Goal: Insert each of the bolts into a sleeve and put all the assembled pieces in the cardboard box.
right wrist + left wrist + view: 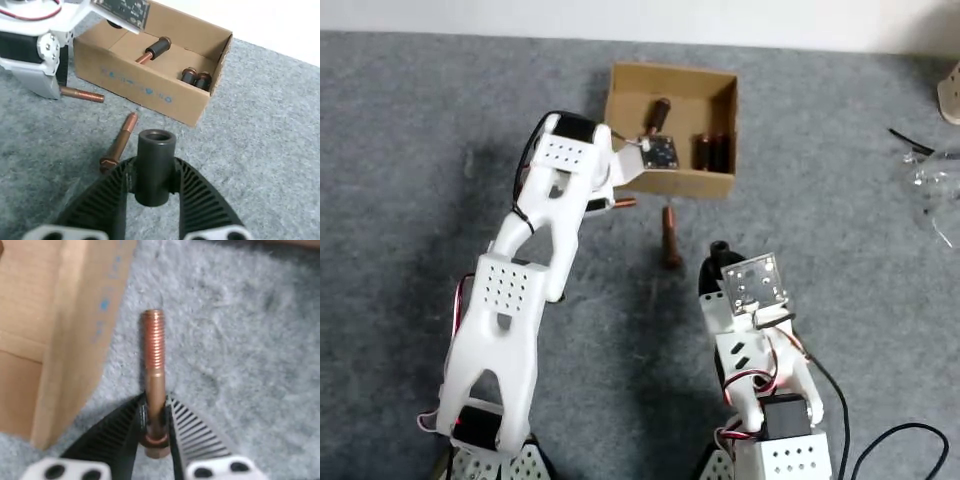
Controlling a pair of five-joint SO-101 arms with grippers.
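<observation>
Right gripper (151, 172) pinching black sleeve (154, 165); left gripper (156, 410) clamping bolt (154, 365) near head, resting on surface beside cardboard box (670, 182) outer wall. Risk: bolt pivoting in narrow grip, missing sleeve bore, dropping onto surface (420, 150).

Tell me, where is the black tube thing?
In the right wrist view, the black sleeve is held between the right gripper's fingers, short of the cardboard box, a loose bolt lying beside it.
</observation>
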